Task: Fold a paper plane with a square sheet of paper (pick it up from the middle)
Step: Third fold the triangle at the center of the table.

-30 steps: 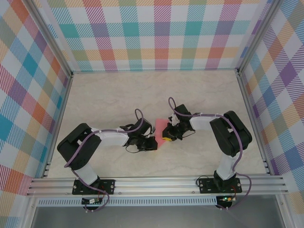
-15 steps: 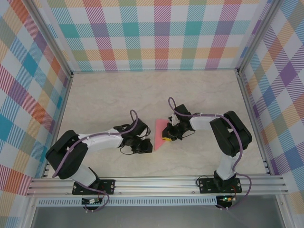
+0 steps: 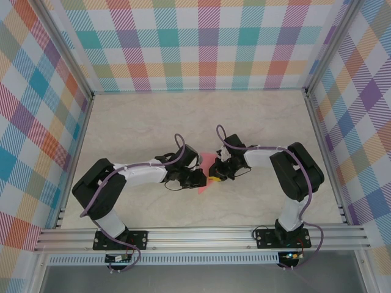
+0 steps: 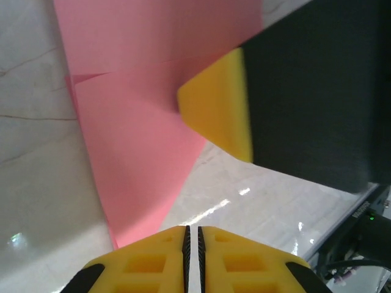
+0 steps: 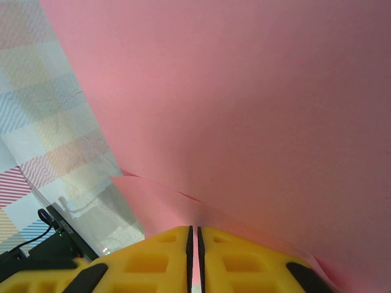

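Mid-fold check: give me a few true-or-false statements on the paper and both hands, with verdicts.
1. The paper already has a fold. True.
2. The left hand is wide open. False: its fingers are shut together.
3. The right hand is shut on the paper. True.
4. The paper lies far from both hands. False: it sits between them on the table.
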Action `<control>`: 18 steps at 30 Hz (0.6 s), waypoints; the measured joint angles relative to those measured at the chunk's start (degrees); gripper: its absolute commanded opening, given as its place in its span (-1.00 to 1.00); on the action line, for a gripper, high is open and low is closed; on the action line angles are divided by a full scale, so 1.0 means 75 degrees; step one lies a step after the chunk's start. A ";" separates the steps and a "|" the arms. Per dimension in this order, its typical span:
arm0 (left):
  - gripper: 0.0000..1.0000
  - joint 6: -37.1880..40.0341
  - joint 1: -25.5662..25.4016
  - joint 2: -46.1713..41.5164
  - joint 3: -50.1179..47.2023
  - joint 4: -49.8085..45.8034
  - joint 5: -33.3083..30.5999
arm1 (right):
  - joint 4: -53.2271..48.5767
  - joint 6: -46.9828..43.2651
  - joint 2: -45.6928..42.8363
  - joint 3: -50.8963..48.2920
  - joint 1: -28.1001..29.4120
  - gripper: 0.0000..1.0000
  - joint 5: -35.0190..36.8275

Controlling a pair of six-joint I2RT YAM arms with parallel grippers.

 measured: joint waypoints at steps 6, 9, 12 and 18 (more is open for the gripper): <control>-0.73 -0.0035 0.0006 0.0504 -0.0006 0.0254 0.0067 | 0.0000 0.0003 0.0000 0.0000 0.0000 -0.71 0.0000; -0.73 -0.0055 0.0006 0.0554 -0.0152 0.0425 0.0096 | -0.0003 0.0003 0.0000 0.0006 0.0000 -0.71 0.0003; -0.73 -0.0058 0.0017 0.0493 -0.0396 0.0769 0.0143 | -0.0003 0.0006 0.0000 0.0006 0.0000 -0.71 0.0003; -0.73 -0.0052 0.0020 0.0102 -0.0973 0.1134 0.0111 | -0.0023 0.0017 0.0009 0.0023 0.0006 -0.71 0.0006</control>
